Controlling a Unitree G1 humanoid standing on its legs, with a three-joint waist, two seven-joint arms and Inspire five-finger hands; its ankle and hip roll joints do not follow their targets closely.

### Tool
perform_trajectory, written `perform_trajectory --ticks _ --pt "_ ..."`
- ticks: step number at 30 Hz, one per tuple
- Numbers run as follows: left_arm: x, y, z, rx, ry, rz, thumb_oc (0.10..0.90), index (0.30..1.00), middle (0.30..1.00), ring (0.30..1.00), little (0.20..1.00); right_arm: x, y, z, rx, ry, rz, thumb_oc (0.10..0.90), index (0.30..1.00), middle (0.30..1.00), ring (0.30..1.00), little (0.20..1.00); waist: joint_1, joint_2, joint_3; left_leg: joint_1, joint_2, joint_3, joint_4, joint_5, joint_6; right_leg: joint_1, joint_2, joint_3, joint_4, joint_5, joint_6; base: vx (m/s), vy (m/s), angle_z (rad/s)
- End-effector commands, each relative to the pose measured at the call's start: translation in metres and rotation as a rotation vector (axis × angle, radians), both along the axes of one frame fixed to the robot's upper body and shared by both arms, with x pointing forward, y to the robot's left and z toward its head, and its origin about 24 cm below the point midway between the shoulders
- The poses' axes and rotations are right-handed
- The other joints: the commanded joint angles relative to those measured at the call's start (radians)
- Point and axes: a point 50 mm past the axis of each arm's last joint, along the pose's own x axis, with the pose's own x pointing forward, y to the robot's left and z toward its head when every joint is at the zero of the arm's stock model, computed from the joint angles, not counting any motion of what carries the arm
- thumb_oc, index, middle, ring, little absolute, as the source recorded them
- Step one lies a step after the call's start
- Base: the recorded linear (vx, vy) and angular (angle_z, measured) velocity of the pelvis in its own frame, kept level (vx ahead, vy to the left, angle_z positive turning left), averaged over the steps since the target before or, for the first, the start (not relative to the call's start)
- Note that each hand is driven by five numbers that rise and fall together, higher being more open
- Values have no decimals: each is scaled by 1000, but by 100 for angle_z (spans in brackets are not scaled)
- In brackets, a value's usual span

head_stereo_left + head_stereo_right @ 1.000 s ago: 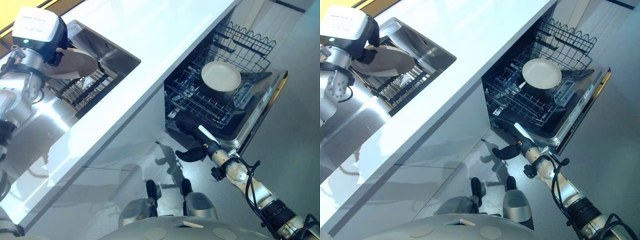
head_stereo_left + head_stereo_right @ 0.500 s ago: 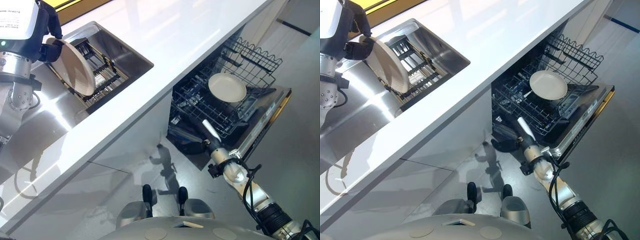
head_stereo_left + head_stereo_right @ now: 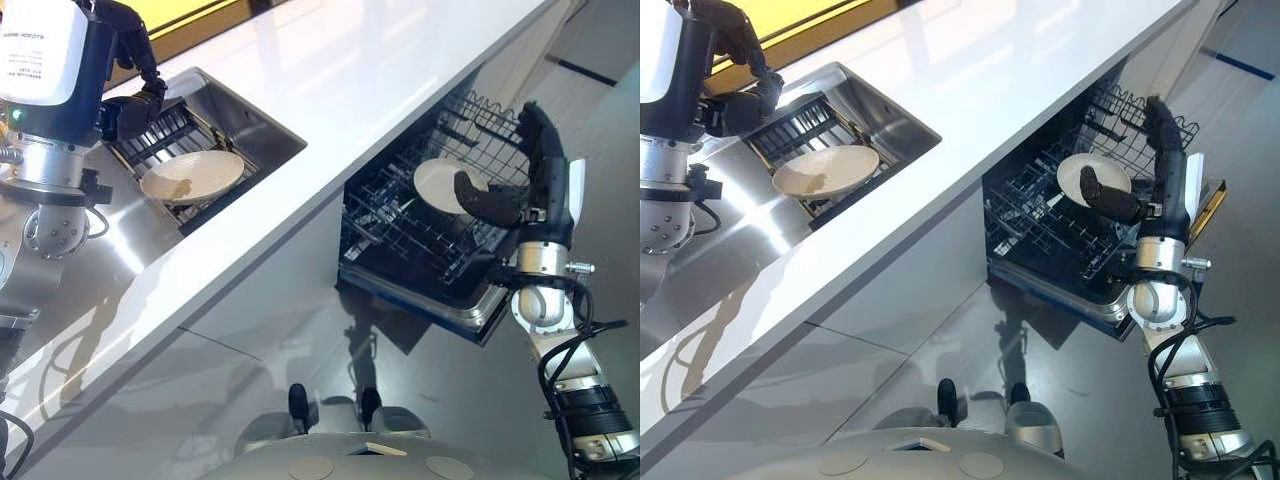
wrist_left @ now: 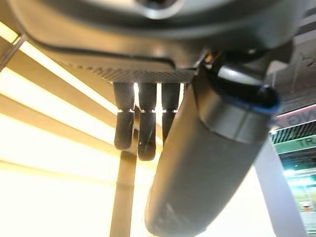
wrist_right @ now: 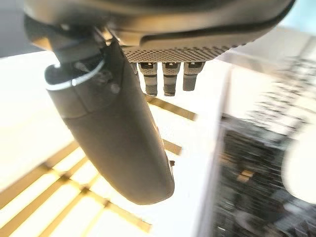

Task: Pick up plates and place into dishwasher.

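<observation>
Left eye view: a plate (image 3: 192, 176) lies in the sink (image 3: 262, 128); another (image 3: 440, 184) rests in the dishwasher rack (image 3: 420, 215) (left hand closed, right hand widely spread, both empty).

sink (image 3: 262, 128): set in the desk (image 3: 380, 60), below the left hand's fingers (image 3: 140, 70)
plate in sink (image 3: 192, 175): flat on the rack, just under those fingers
dishwasher rack (image 3: 420, 225): under the desk's edge
plate in rack (image 3: 1080, 172): behind the right hand's fingers (image 3: 1160, 130)
</observation>
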Motion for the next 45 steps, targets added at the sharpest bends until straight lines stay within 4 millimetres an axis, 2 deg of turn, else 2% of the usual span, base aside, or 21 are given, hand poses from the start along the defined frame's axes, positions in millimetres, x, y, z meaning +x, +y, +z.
perform_trajectory --ticks 1,4,6,7,9,10,12,14,15,18,22,23,25,28,32,36,39,45 --pt "-4 7 36 -31 -190 19 103 302 302 302 203 -8 17 73 -104 -396 116 800 900 900 900 900 14 -14 -126 15 -52 16 13 -113 -3 -63 29 6 106 -50 51 0 0 0" --pt "-1 3 34 -36 -162 3 130 326 326 326 230 -9 23 82 -119 -433 150 800 900 900 900 900 15 -15 -128 14 -53 13 14 -113 -4 -63 27 4 105 -49 52 0 0 0" --pt "2 0 30 -21 -134 -2 196 382 382 382 296 -9 26 85 -131 -430 172 800 900 900 900 900 16 -16 -130 13 -53 11 14 -112 -4 -63 27 4 103 -47 52 0 0 0" --pt "4 -1 28 -7 -100 -2 303 474 474 474 403 -7 28 85 -130 -414 189 800 900 900 900 900 17 -16 -131 12 -53 12 14 -112 -5 -62 26 3 101 -46 53 0 0 0" --pt "8 -5 23 13 -33 -14 569 702 702 702 669 -3 31 82 -134 -369 219 800 900 900 900 900 16 -16 -133 11 -53 14 15 -111 -6 -63 26 2 98 -43 55 0 0 0" --pt "10 -7 20 20 18 -22 800 900 900 900 900 -2 32 78 -129 -336 237 800 900 900 900 900 15 -16 -135 11 -52 14 15 -110 -6 -64 26 3 97 -42 55 0 0 0" --pt "16 -8 13 29 142 -11 800 900 900 900 900 1 37 69 -133 -254 283 800 900 900 900 900 14 -13 -137 8 -52 17 16 -109 -6 -66 26 5 95 -39 57 0 0 0" --pt "25 -6 2 5 327 6 800 900 900 900 900 5 46 51 -146 -104 371 800 900 900 900 900 8 -8 -136 4 -52 21 18 -107 -4 -69 26 10 93 -35 60 0 0 0" --pt "26 -6 1 2 344 4 800 900 900 900 900 6 47 48 -145 -88 379 800 900 900 900 900 7 -7 -135 4 -52 21 18 -107 -4 -70 26 10 92 -34 60 0 0 0" --pt "36 0 -4 -43 459 31 800 900 900 900 900 11 56 23 -124 74 433 800 900 900 900 900 -1 -1 -134 4 -53 28 20 -105 -2 -72 26 16 90 -29 61 23 -8 -2" --pt "49 16 1 -93 566 115 800 900 900 900 900 10 64 -25 -95 289 445 800 900 900 900 900 -28 16 -127 13 -52 47 16 -112 1 -70 27 26 89 -35 67 66 -10 -8" --pt "54 22 3 -116 610 147 800 900 900 900 900 7 65 -43 -92 358 428 800 900 900 900 900 -42 23 -123 13 -50 57 17 -113 3 -75 27 32 93 -35 69 46 -13 -4" --pt "57 25 4 -127 628 164 800 900 900 900 900 5 66 -52 -92 386 431 800 900 900 900 900 -48 26 -121 12 -49 62 18 -113 4 -79 27 35 96 -36 69 32 -10 -9" --pt "66 41 3 -161 712 242 800 900 900 900 900 -5 67 -80 -134 488 423 800 900 900 900 900 -77 39 -107 6 -48 81 26 -117 11 -96 29 48 112 -39 72 41 -9 -12" --pt "73 61 -4 -221 795 331 800 900 900 900 900 -17 67 -108 -180 604 445 800 900 900 900 900 -101 51 -82 -7 -49 100 40 -126 16 -120 26 60 134 -45 75 24 10 -14" --pt "77 82 -4 -252 806 450 800 900 900 900 900 -27 67 -130 -230 721 482 800 900 900 900 900 -120 61 -53 -19 -53 114 48 -133 18 -144 22 65 153 -51 80 40 10 -13" --pt "80 87 -4 -309 809 466 800 900 900 900 900 -30 66 -137 -247 766 510 800 900 900 900 900 -126 63 -37 -33 -54 118 54 -133 18 -161 21 66 164 -54 81 37 5 -10" --pt "83 88 -21 -403 846 474 800 900 900 900 900 -26 67 -135 -274 742 507 800 900 900 900 900 -125 61 1 -70 -60 106 74 -132 18 -201 23 76 191 -60 76 -2 3 -1"
